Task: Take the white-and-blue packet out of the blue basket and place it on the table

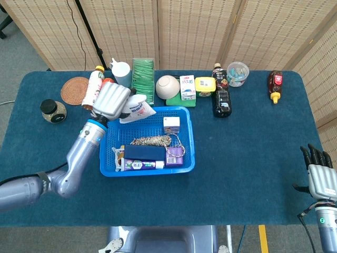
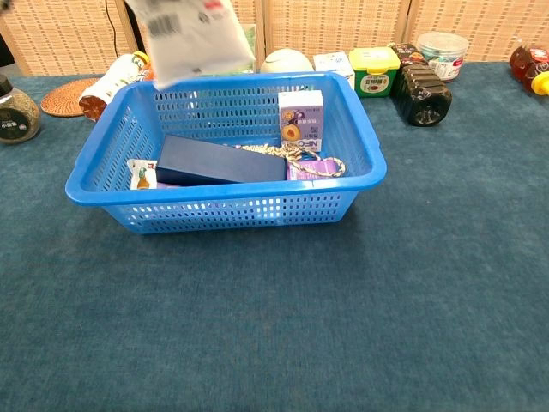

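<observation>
My left hand (image 1: 111, 101) holds the white-and-blue packet (image 1: 138, 108) in the air over the back left corner of the blue basket (image 1: 189, 138). In the chest view the packet (image 2: 190, 39) hangs blurred above the basket's (image 2: 223, 206) back rim, and the hand itself is out of that frame. My right hand (image 1: 319, 176) sits at the table's front right corner, fingers straight and apart, holding nothing.
Inside the basket lie a dark blue box (image 1: 144, 153), a coil of rope (image 1: 151, 140), a purple carton (image 1: 174, 155), a small white carton (image 1: 170, 124) and a toothpaste box (image 1: 138, 165). Bottles, a can, a cup, a bowl and jars line the back edge. A glass jar (image 1: 52, 110) stands left.
</observation>
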You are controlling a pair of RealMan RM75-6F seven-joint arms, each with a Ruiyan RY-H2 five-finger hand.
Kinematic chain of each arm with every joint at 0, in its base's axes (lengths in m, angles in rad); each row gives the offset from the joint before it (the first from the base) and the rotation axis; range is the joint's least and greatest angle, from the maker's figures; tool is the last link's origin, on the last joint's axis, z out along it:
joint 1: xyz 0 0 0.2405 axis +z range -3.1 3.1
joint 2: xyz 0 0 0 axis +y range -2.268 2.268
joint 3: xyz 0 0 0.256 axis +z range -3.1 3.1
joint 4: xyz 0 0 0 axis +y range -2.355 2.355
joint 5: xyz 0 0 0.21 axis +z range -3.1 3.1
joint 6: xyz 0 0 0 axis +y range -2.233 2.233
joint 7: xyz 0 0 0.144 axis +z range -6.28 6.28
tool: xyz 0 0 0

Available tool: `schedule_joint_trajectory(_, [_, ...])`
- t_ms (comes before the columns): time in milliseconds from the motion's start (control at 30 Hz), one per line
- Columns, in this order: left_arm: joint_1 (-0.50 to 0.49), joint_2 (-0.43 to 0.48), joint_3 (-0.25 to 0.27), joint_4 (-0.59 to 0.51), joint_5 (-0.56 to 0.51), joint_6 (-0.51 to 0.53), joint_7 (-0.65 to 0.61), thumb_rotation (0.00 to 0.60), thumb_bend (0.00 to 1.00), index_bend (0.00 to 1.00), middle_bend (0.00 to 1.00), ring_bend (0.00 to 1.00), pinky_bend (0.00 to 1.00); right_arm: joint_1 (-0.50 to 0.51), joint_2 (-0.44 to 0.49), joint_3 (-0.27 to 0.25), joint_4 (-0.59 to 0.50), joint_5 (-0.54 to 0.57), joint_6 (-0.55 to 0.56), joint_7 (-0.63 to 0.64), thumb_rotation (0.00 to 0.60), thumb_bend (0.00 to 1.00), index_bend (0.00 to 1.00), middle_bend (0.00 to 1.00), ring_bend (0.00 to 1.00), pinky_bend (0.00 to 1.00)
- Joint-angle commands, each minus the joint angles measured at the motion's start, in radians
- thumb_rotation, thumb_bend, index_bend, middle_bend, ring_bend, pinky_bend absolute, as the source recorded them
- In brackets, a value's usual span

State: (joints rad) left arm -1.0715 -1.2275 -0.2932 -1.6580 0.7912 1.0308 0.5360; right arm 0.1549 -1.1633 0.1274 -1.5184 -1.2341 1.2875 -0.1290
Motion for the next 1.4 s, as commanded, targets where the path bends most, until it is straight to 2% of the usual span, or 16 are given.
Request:
schedule_joint_trajectory(33, [0.084,0.104,-0.003,-0.047,0.052,0.032,-0.088,0.600,0.57,0.82,0.76,0.71,0.82,0.000,0.000,-0.003,-0.003,-0.005,0.001,-0.001,0.600,0.00,0.00,0.00,0.00,0.00])
schedule_joint_trajectory(167, [0.141,0.154,0.013,-0.023,0.073,0.020,-0.161,0.600,0.57,0.82,0.76,0.70,0.82,0.001,-0.001,-0.007,-0.007,-0.009,-0.001,-0.004,0.600,0.00,0.00,0.00,0.00,0.00])
schedule_joint_trajectory(267, [0.196,0.181,0.052,0.034,0.090,-0.020,-0.228,0.600,0.57,0.82,0.76,0.70,0.82,0.002,-0.003,-0.010,-0.010,-0.012,-0.002,-0.010,0.600,0.00,0.00,0.00,0.00,0.00])
schedule_joint_trajectory(467, [0.273,0.169,0.128,0.152,0.176,-0.116,-0.366,0.600,0.57,0.82,0.76,0.69,0.82,0.007,-0.010,-0.014,-0.014,-0.011,-0.008,-0.026,0.600,0.00,0.00,0.00,0.00,0.00])
schedule_joint_trajectory(633, [0.300,0.157,0.167,0.210,0.248,-0.209,-0.469,0.600,0.57,0.82,0.76,0.67,0.82,0.009,-0.014,-0.014,-0.011,-0.006,-0.012,-0.032,0.600,0.00,0.00,0.00,0.00,0.00])
schedule_joint_trajectory(900, [0.279,0.062,0.175,0.322,0.276,-0.283,-0.483,0.600,0.57,0.82,0.76,0.66,0.82,0.012,-0.019,-0.015,-0.007,-0.001,-0.017,-0.039,0.600,0.00,0.00,0.00,0.00,0.00])
schedule_joint_trajectory(1100, [0.251,-0.032,0.150,0.417,0.256,-0.270,-0.441,0.600,0.56,0.81,0.73,0.60,0.82,0.015,-0.023,-0.016,0.000,0.007,-0.028,-0.042,0.600,0.00,0.00,0.00,0.00,0.00])
schedule_joint_trajectory(1133, [0.247,-0.047,0.145,0.434,0.251,-0.269,-0.438,0.600,0.56,0.79,0.70,0.59,0.81,0.016,-0.024,-0.016,0.001,0.008,-0.029,-0.043,0.600,0.00,0.00,0.00,0.00,0.00])
schedule_joint_trajectory(1200, [0.240,-0.063,0.134,0.449,0.241,-0.281,-0.443,0.600,0.54,0.69,0.57,0.48,0.72,0.016,-0.024,-0.016,0.001,0.009,-0.029,-0.044,0.600,0.00,0.00,0.00,0.00,0.00])
schedule_joint_trajectory(1267, [0.239,-0.056,0.122,0.437,0.236,-0.297,-0.469,0.600,0.50,0.49,0.26,0.24,0.53,0.016,-0.024,-0.016,0.000,0.009,-0.028,-0.044,0.600,0.00,0.00,0.00,0.00,0.00])
schedule_joint_trajectory(1333, [0.240,-0.049,0.116,0.433,0.240,-0.301,-0.484,0.600,0.47,0.30,0.06,0.06,0.39,0.016,-0.024,-0.016,0.000,0.009,-0.028,-0.044,0.600,0.00,0.00,0.00,0.00,0.00])
schedule_joint_trajectory(1400, [0.244,-0.043,0.107,0.431,0.251,-0.295,-0.506,0.600,0.44,0.14,0.00,0.00,0.29,0.017,-0.024,-0.017,0.001,0.010,-0.031,-0.044,0.600,0.00,0.00,0.00,0.00,0.00])
